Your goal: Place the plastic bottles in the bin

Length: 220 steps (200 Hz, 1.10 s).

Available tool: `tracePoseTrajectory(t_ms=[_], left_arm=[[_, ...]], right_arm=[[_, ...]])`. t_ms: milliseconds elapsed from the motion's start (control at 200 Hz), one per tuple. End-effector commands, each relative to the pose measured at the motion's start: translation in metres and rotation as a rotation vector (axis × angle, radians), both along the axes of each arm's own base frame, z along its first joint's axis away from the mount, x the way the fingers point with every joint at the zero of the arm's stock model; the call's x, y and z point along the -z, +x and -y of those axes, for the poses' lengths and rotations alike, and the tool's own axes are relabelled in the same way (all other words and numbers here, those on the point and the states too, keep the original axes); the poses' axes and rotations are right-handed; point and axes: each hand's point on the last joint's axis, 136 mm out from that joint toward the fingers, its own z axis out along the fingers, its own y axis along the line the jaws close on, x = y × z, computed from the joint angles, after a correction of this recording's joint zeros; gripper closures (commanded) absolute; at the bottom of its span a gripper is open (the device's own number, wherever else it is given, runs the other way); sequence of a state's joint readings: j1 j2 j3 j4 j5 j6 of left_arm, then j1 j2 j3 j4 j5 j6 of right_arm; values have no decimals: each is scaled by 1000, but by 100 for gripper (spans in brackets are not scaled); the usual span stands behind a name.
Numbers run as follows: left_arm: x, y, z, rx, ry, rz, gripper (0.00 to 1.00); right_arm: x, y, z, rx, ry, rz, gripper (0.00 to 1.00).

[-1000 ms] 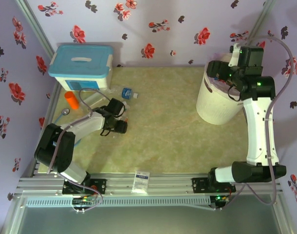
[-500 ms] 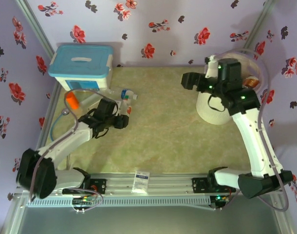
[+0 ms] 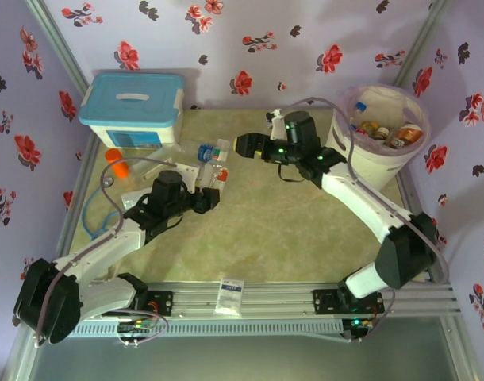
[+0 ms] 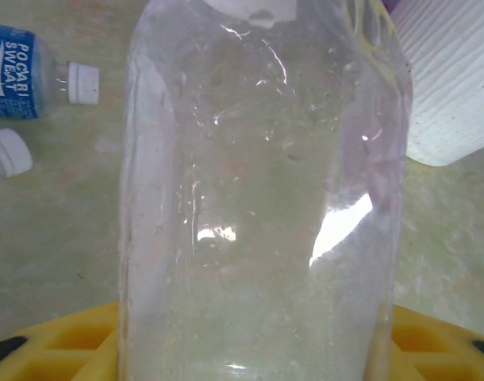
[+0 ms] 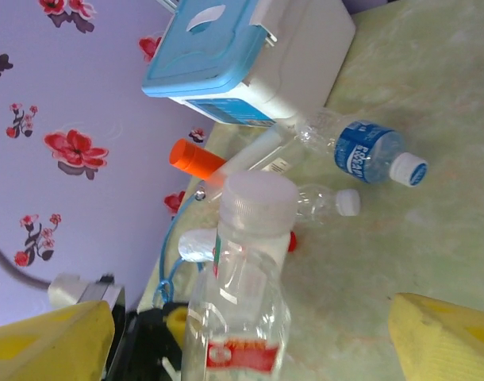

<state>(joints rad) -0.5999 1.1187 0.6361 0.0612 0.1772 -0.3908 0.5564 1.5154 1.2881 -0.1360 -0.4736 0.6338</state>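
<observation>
White box (image 3: 131,119) with blue lid upper left of top view, orange cylinder (image 3: 115,163) just below. Left gripper (image 3: 213,190) left of centre, jaws pinching upright clear bottle (image 4: 258,198), red label. Blue-label bottle (image 3: 207,151) lying just above. Right gripper (image 3: 243,144) near centre, jaws spread, empty. Bin (image 3: 369,171) upper right, bottles (image 3: 377,128) inside.

White box w/ lt-blue lid (image 3: 132,101) at far-left corner, orange cylinder (image 3: 115,163) just beside it.
</observation>
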Motion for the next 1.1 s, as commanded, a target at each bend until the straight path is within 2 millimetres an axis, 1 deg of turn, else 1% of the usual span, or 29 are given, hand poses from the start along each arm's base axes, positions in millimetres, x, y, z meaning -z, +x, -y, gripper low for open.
tracePoseTrajectory(t_ms=[0,55,150,375,495,585,650,740,835,905,1015,1055,1095], left_arm=[[-23,1,10,18,-85,62,77],[-23,1,12,19,-98,65,77],[-24,2,14,15,-118,70,78],[-19,2,22,36,-109,61,78],[-19,2,26,45,-110,59,79],[-19,1,27,49,-110,56,78],[-18,1,27,49,-111,56,78],[-19,2,28,48,-114,55,78],[-19,2,30,53,-109,53,77],[-20,2,30,54,-108,52,73],[-21,1,30,56,-111,55,56],[-21,0,30,54,-111,55,49],[-20,0,29,53,-114,54,32]], right_arm=[[-10,5,-29,-45,113,-1,11],[0,5,-39,-79,118,-32,12],[14,9,-45,-81,128,-69,15],[23,9,-63,-132,189,-121,23],[27,12,-64,-126,190,-124,33],[30,13,-64,-124,178,-125,44],[31,13,-64,-125,175,-129,50],[35,13,-63,-123,160,-136,55],[38,13,-61,-116,137,-135,64],[39,13,-60,-112,124,-129,68],[37,15,-57,-105,112,-117,72],[35,16,-56,-101,109,-114,73],[33,16,-56,-101,109,-109,73]])
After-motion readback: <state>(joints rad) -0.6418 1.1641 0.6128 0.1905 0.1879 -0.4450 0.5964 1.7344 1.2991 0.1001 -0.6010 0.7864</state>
